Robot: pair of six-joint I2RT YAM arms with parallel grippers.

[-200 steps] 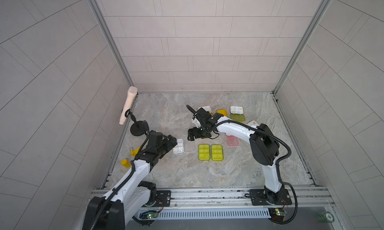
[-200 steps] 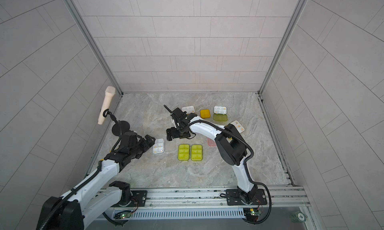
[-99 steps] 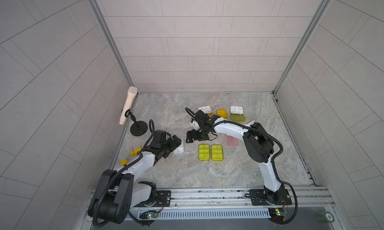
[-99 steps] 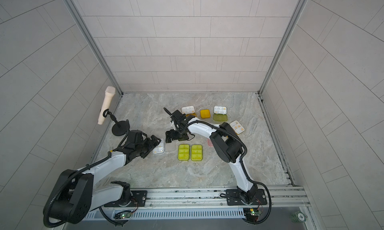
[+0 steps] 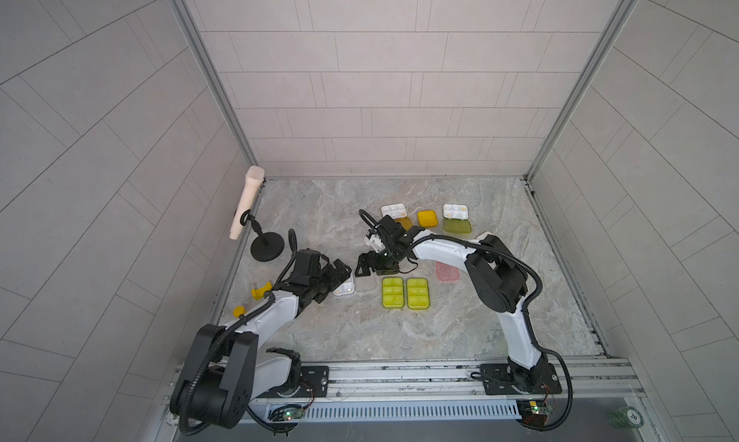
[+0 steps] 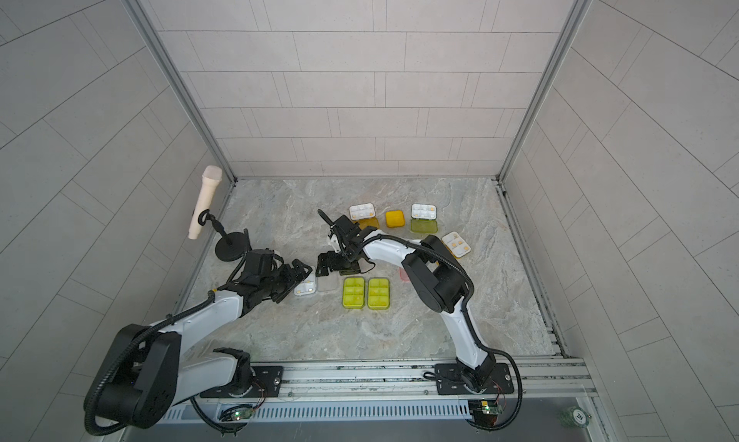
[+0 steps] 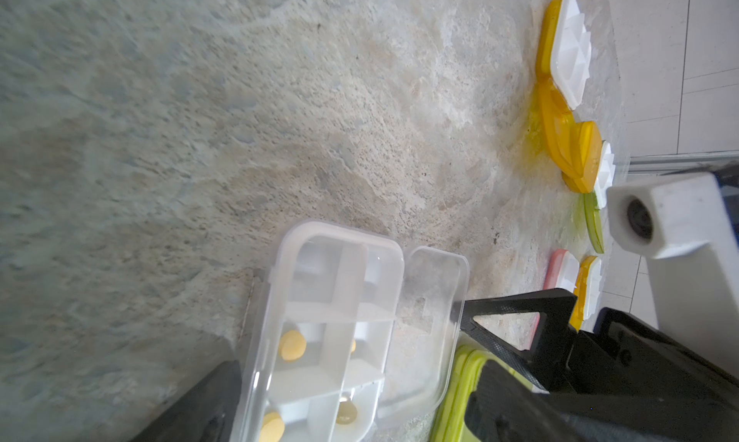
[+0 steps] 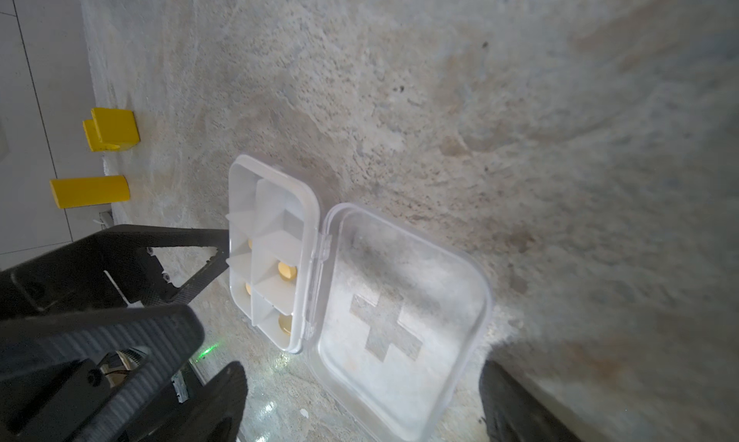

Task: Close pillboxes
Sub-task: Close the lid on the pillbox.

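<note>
The clear pillbox (image 5: 344, 290) lies open on the table (image 5: 320, 204), left of centre and between the two grippers. Its tray (image 8: 272, 260) is on the left. Its lid (image 8: 400, 328) lies flat on the table to the right.

The left gripper (image 5: 334, 276) stands with its fingers wide, one fingertip (image 8: 220, 248) at the tray's outer long edge. The right gripper (image 5: 364, 268) hangs over the lid, also spread wide and holding nothing. Its fingers (image 8: 228, 392) straddle the lid, and one sits at the lid's far edge; whether it touches I cannot tell.

Just right of the lid lie two closed yellow-green pillboxes (image 5: 392, 293) (image 5: 418, 294), side by side. An open pink pillbox (image 5: 446, 271) lies past them, partly under the right arm. At the back are an open orange-lidded pillbox (image 5: 394, 210), a closed orange pillbox (image 5: 426, 218) and an open green-lidded pillbox (image 5: 455, 210). One more open pillbox (image 6: 456, 244) sits by the right arm's elbow. A yellow block (image 8: 112, 130), a yellow cylinder (image 8: 90, 191) and a microphone stand (image 5: 267, 248) keep to the left edge.

The tray is whitish with six compartments, two by three, and round yellow pills (image 8: 287, 268) lie in several. The lid is frosted clear and bears a cross (image 8: 386, 328).

The tray opens upward and the lid lies inside up. The long axis runs front to back, parallel to the yellow-green pair, with the hinge on the tray's right long side.
</note>
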